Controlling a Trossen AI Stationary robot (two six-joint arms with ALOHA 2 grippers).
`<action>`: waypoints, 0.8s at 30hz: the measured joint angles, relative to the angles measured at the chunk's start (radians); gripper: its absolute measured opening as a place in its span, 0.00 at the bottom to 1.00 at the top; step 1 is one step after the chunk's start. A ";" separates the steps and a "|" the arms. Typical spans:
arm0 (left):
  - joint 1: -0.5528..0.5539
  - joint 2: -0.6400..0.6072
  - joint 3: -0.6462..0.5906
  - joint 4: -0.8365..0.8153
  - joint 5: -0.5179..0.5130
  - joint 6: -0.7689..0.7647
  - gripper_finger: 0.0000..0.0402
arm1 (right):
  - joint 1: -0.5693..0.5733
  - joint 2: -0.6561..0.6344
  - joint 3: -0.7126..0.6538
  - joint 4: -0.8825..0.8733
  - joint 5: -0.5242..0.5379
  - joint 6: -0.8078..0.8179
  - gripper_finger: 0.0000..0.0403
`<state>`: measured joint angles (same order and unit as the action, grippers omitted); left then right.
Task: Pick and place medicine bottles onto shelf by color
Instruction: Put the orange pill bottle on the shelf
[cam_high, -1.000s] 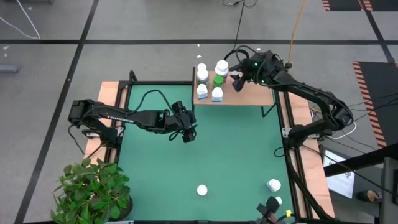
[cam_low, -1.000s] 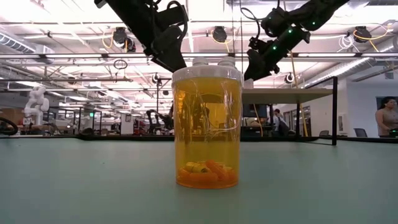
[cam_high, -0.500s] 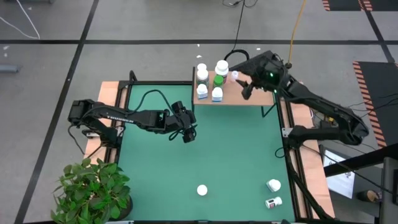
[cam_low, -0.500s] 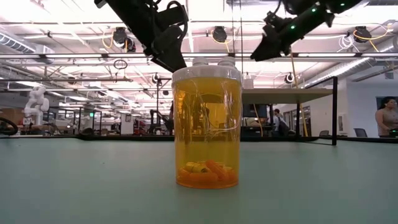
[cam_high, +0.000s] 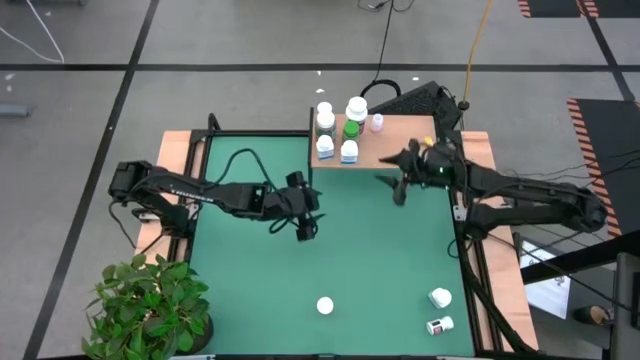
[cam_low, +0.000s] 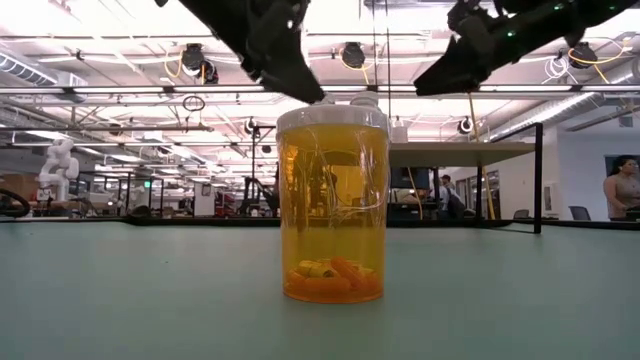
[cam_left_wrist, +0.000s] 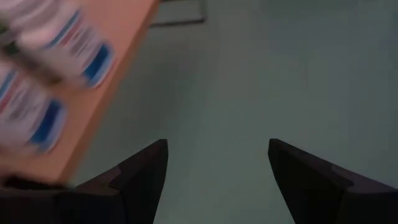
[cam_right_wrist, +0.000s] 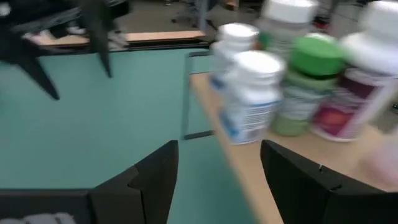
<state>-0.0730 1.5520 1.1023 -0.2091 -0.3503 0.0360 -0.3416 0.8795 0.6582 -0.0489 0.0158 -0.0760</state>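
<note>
High view: left gripper (cam_high: 306, 228) over mid mat, right gripper (cam_high: 398, 187) just off the shelf (cam_high: 400, 150), where seven bottles (cam_high: 349, 152) stand; three more sit on the near mat. Low view: orange bottle (cam_low: 333, 205) upright up close. Wrist views: both grippers' jaws spread, empty.

Shelf (cam_left_wrist: 93, 93) bottles (cam_left_wrist: 74, 46) are blurred in left wrist view.

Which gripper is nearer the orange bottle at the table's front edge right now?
Left. The left gripper hangs open just behind the orange bottle; the right gripper, also open and empty, is farther back beside the shelf.
</note>
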 joint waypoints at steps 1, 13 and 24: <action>-0.007 0.000 0.000 0.018 0.020 0.014 0.70 | 0.033 -0.006 -0.015 0.009 0.015 0.007 0.55; -0.116 0.013 0.001 0.084 0.098 -0.023 0.70 | 0.400 0.006 -0.300 0.478 0.142 0.117 0.55; -0.262 0.165 0.001 0.150 0.172 -0.110 0.70 | 0.475 0.018 -0.454 0.742 0.296 0.019 0.55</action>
<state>-0.3346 1.7170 1.1030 -0.0587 -0.1782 -0.0740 0.1329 0.8971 0.2038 0.6936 0.3122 -0.0572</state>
